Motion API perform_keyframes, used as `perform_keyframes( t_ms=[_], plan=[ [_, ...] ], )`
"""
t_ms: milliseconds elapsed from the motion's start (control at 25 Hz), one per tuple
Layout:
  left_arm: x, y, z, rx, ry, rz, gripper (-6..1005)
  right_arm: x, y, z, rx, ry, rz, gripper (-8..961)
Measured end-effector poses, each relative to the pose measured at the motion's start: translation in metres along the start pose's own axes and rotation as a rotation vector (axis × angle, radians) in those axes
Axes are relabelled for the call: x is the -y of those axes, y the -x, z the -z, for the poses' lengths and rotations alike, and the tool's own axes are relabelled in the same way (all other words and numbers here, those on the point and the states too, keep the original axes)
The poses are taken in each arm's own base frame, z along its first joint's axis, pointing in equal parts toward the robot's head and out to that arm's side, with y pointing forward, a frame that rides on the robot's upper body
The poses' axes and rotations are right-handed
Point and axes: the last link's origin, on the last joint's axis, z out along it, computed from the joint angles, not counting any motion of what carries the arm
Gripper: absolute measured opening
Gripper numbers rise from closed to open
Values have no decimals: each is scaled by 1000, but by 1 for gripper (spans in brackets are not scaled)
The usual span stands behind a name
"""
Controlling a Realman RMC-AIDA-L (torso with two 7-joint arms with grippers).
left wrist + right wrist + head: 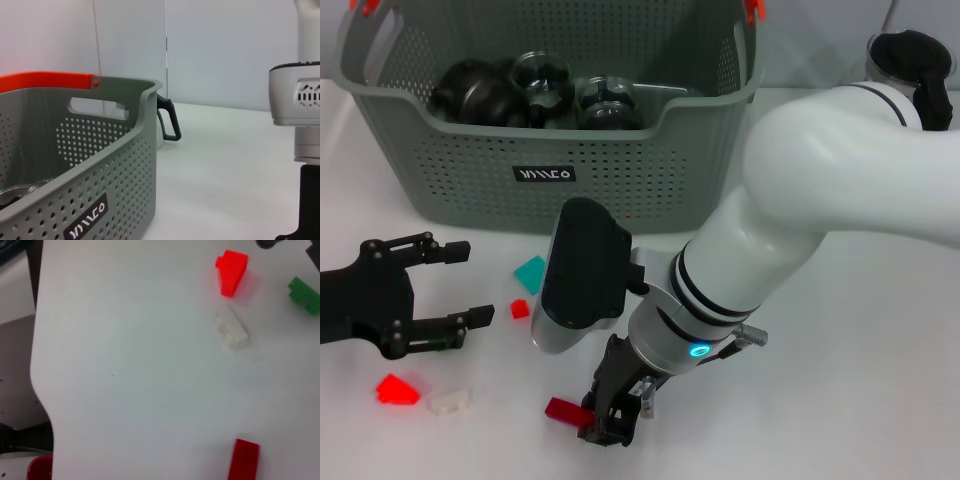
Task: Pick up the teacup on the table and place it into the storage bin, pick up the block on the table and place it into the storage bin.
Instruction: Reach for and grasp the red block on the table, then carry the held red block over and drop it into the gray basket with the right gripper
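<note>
Right hand (610,415) low, fingers straddling dark red block (562,410)

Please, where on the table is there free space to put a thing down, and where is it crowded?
Free: the white table on the robot's right, beside the right arm. Crowded: the front-left, where the open left gripper, teal block, small red block, bright red block and white block lie before the storage bin.

Red (231,271), white (231,330), green (303,295) blocks on table (135,370)
</note>
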Motion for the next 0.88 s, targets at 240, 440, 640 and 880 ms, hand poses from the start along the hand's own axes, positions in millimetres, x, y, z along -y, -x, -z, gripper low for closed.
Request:
perform_keyframes(
  t_ms=[240, 440, 640, 880],
  plan=[
    [0, 0, 0, 0, -3, 0, 785, 0, 1, 1, -3, -1, 3, 260],
    [1, 0, 1, 1, -3, -1, 784, 2, 1, 1, -4, -8, 7, 213],
    [1, 0, 1, 1, -4, -1, 784, 2, 1, 2, -4, -7, 8, 210],
    [1, 0, 2, 1, -6, -1, 785, 3, 2, 5, -1, -7, 5, 206]
  ],
)
